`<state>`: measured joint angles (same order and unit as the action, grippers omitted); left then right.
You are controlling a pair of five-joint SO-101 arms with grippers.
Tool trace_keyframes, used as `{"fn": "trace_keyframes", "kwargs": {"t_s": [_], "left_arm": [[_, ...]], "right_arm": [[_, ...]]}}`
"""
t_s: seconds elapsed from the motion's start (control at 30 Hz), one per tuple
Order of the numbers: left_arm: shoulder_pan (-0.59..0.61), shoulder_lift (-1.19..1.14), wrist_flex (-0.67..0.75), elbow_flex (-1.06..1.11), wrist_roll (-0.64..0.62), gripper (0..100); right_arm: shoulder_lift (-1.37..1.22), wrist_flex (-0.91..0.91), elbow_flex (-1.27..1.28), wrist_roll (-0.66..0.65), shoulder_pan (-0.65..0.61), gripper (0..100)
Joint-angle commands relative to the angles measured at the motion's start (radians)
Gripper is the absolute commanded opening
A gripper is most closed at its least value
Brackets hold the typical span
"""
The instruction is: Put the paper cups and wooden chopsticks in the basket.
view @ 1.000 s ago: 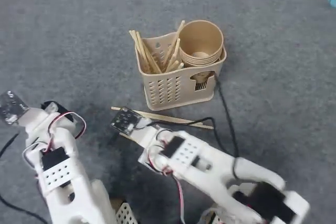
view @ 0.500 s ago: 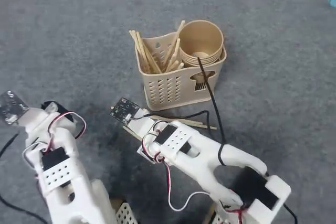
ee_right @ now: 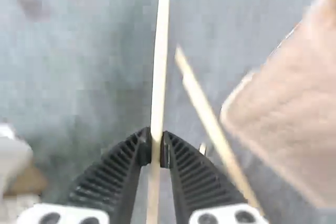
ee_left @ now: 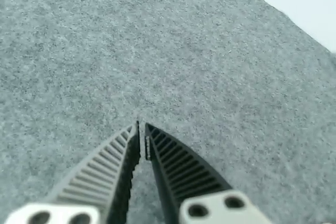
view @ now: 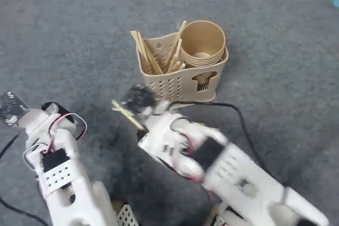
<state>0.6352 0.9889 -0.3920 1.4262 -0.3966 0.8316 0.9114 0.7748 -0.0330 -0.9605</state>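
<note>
The step in hand is judged to be the carrying of a wooden chopstick (ee_right: pixel 159 66) to the basket (view: pixel 175 86). The right tool (ee_right: pixel 155 145) is closed tightly on this stick, which is clamped between the jaws near the tips and projects well beyond them. In the high view the right tool (view: pixel 136 101) is seen just in front of the basket's near left corner, with the free end of the stick (view: pixel 126 114) pointing out to the side, well above the counter (view: pixel 275 51).

A second chopstick (ee_right: pixel 210 124) is seen aslant just beside the held one, outside the jaws; it appears to lie on the counter near the basket wall, though this cannot be told for certain.

The paper cups (view: pixel 204 43) are already stacked in one compartment of the basket, and several chopsticks (view: pixel 145 51) are stood in the other. The task is therefore judged to be near its end.

The left tool (ee_left: pixel 142 135) is held over bare counter, its jaws drawn almost together with nothing between them.

For the next move, the held stick would need to be raised above the rim, tipped towards upright, and let go over the chopstick compartment. Care is called for so that the long free end is not knocked against the basket wall.
</note>
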Motion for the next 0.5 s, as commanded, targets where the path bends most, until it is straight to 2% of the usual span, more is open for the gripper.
{"fn": "trace_keyframes", "kwargs": {"t_s": [0.0, 0.17, 0.4, 0.47], "left_arm": [[-0.002, 0.006, 0.029, -0.03, -0.005, 2], [-0.002, 0.006, 0.029, -0.03, -0.005, 2], [-0.002, 0.006, 0.029, -0.028, -0.005, 2], [-0.002, 0.006, 0.029, -0.028, -0.005, 2]], "right_arm": [[0.242, -0.085, 0.008, 0.025, 0.058, 0.7], [0.412, -0.363, 0.175, 0.028, 0.171, 0.7], [0.532, -0.854, 0.446, 0.029, 0.231, 0.7], [0.533, -0.96, 0.463, 0.08, 0.257, 0.7]]}}
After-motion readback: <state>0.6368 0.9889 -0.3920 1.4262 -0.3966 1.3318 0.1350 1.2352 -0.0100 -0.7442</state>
